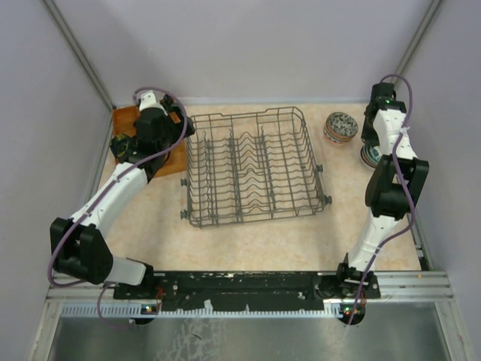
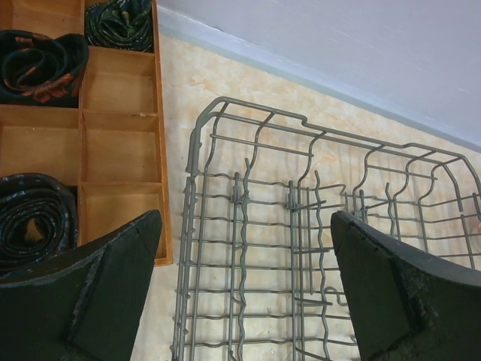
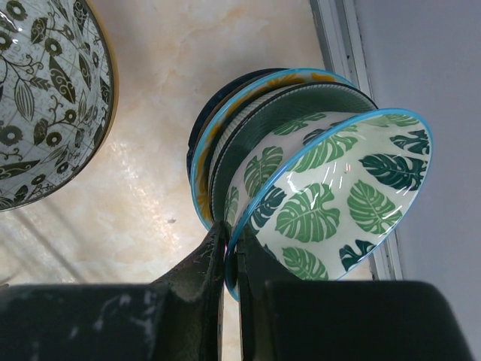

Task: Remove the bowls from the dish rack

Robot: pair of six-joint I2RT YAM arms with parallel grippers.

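Observation:
The dark grey wire dish rack stands mid-table with no bowls showing in it; it also fills the left wrist view. My right gripper is shut on the rim of a green-leaf bowl, tilted on a stack of bowls at the far right. A dark floral bowl sits beside it, also in the right wrist view. My left gripper is open and empty above the rack's left edge. Dark patterned rolls sit in the wooden tray.
The orange-brown compartment tray lies at the far left, its cells showing in the left wrist view. Grey walls close the back and sides. A metal rail runs along the table's right edge.

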